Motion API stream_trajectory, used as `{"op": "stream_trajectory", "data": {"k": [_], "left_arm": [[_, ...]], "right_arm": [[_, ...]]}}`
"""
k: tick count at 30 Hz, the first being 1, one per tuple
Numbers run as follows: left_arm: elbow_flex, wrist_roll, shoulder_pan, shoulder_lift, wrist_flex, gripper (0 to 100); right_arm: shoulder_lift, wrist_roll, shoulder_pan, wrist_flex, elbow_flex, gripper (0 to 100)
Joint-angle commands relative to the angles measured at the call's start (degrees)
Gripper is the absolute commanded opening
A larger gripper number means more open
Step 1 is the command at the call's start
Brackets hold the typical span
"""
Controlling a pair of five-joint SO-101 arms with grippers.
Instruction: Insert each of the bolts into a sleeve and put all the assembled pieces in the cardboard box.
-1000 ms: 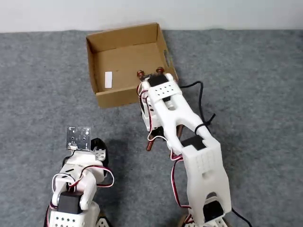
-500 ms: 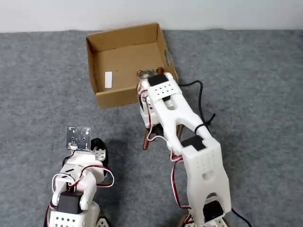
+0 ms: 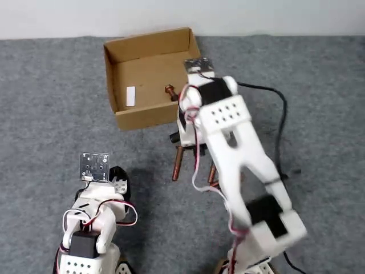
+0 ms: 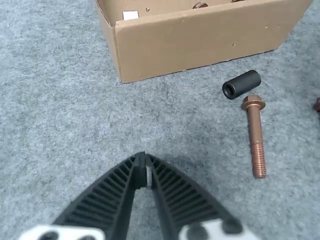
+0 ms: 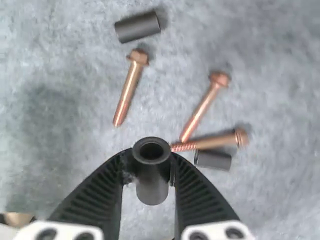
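One bolt [image 5: 207, 142] lies crosswise just beyond the right gripper [image 5: 150, 162], which clamps a sleeve [image 5: 151, 187], threaded tip beside its mouth; left gripper [image 4: 144, 165] is closed, empty.

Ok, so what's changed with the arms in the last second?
The right arm has lifted up, showing more of a bolt on the carpet; its gripper grips a black sleeve. The left arm and box stayed put.
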Motion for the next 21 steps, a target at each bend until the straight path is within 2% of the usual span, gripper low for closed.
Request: {"op": "stream_trajectory", "data": {"k": [1, 10, 21], "left_arm": [[-0.4, -0.5, -0.4, -0.2, -1.6, 1], [-0.4, -0.4, -0.2, -0.2, -1.7, 1], [-0.4, -0.1, -0.1, -0.1, -1.7, 1]], "right_arm": [[-13.2, -3.0, 1.5, 0.8, 7.1, 0.8], [-40.6, -3.5, 10.1, -13.6, 34.5, 0.8], [-66.4, -3.5, 21.2, -21.0, 60.6, 0.8]]}}
